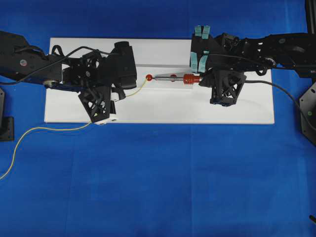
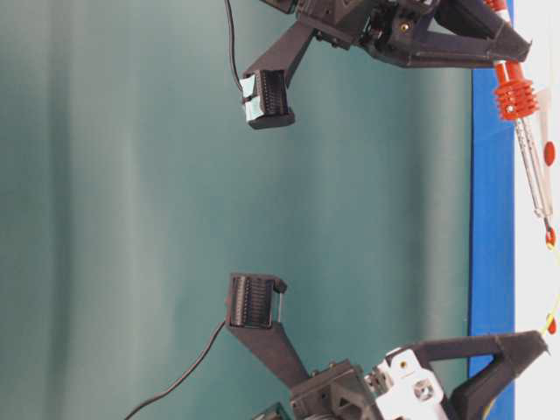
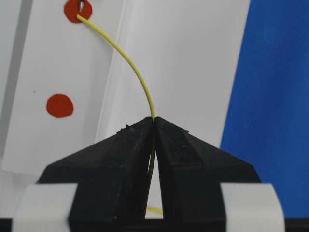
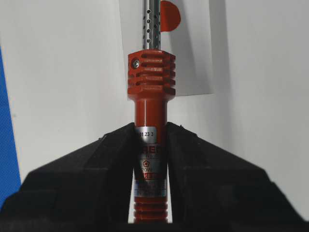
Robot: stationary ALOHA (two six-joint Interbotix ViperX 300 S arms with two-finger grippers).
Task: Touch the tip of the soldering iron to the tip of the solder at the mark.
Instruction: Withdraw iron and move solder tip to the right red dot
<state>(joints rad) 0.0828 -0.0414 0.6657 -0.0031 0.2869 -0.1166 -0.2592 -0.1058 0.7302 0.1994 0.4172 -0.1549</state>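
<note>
Two black arms meet over one white board [image 1: 237, 111] on blue cloth [image 1: 158, 187]. The left gripper [image 3: 154, 121] is pinched tight on the solder [image 3: 137, 77], a single thin yellow-green wire arching to one of three red dots [image 3: 77, 10], where the iron's dark tip touches it. The right gripper [image 4: 152, 128] is clamped around the soldering iron [image 4: 151, 77], ribbed orange-red handle, perforated silver shaft. The board's near half lies bare toward its edge.

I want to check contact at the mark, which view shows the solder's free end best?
Left wrist view: the solder arcs from the left tool to a red mark. Overhead shows it tiny; table-level only a sliver; right wrist doesn't show it.
</note>
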